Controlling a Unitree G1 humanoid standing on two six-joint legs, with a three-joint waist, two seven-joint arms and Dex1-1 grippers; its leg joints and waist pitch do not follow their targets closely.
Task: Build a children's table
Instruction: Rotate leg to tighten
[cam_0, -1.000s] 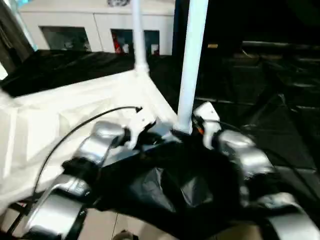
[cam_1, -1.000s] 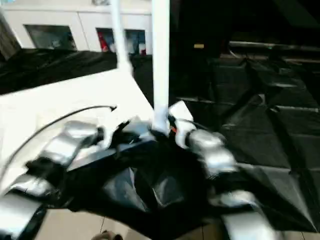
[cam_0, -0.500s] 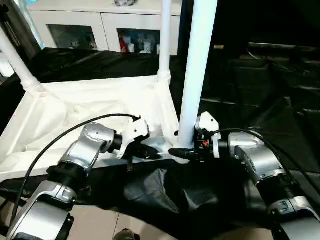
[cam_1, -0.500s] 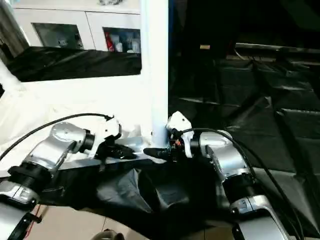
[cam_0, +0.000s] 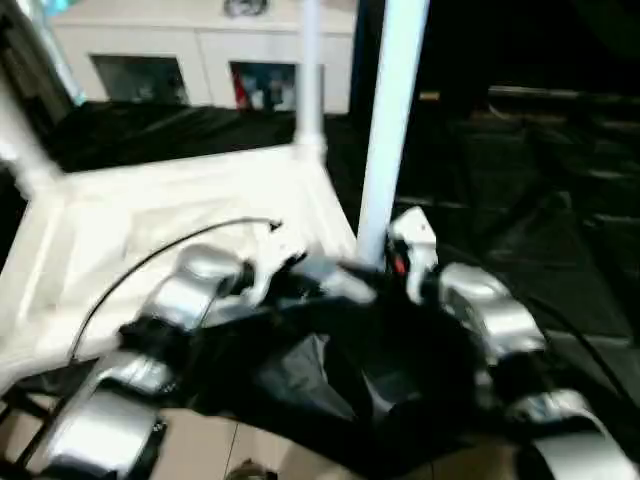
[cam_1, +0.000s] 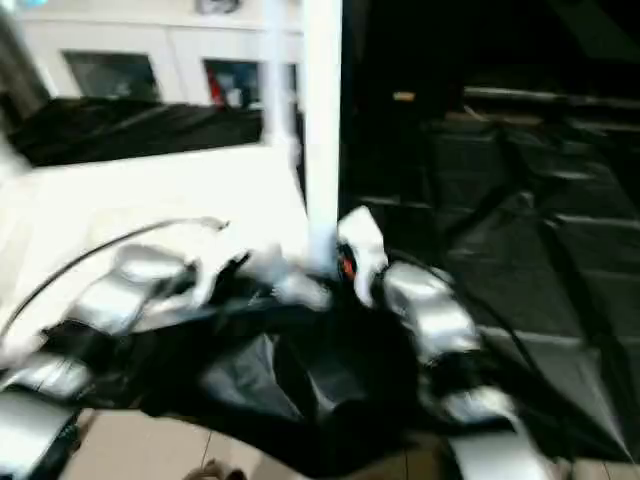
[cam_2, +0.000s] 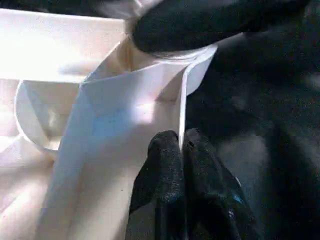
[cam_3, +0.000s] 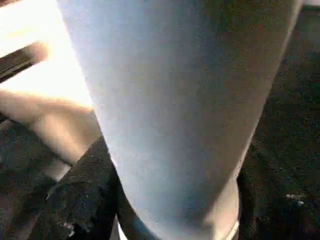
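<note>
the table top (cam_0: 150, 215) lies upside down on black sheeting (cam_0: 560, 250); with the left gripper (cam_2: 181, 150) pinched shut on its rim and the right gripper's fingers (cam_3: 80, 200) around the near leg (cam_0: 390, 130), press that leg straight down, keeping it upright.

Upturned table top (cam_0: 150, 215) on black sheeting (cam_0: 520, 190)

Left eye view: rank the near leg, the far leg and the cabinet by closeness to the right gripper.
1. Near leg, right at the right gripper, at the tabletop's near corner.
2. Far leg, at the far corner.
3. Cabinet, against the back.
</note>
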